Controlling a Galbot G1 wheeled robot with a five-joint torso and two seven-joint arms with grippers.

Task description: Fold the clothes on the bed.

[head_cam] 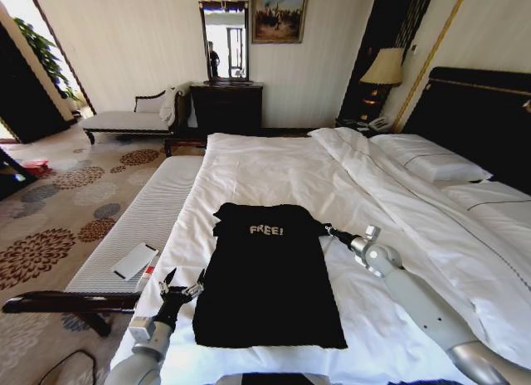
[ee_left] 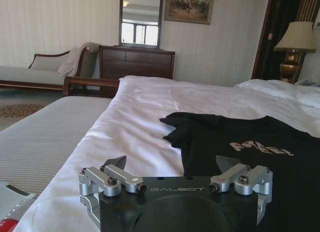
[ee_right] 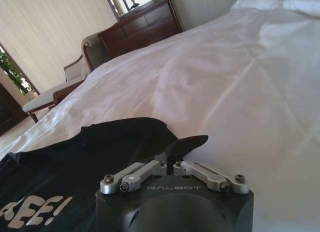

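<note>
The clothes (head_cam: pixel 267 277), a black short-sleeved top with white "FREE!" lettering, lie flat on the white bed (head_cam: pixel 274 169) near its foot. My left gripper (head_cam: pixel 183 284) stands open beside the top's lower left edge. In the left wrist view the left gripper (ee_left: pixel 172 164) has its fingers spread, with the edge of the clothes (ee_left: pixel 240 152) just ahead of them. My right gripper (head_cam: pixel 328 230) is at the top's right shoulder. In the right wrist view the right gripper (ee_right: pixel 174 154) is shut on a pinched corner of the clothes (ee_right: pixel 100 162).
A grey padded bench (head_cam: pixel 141 219) runs along the bed's left side, with a white flat object (head_cam: pixel 134 260) on it. A dark wooden bar (head_cam: pixel 75 302) sits near my left arm. Pillows (head_cam: pixel 431 161) and a dark headboard (head_cam: pixel 481 111) are at right. A dresser (head_cam: pixel 226 107) stands beyond the bed.
</note>
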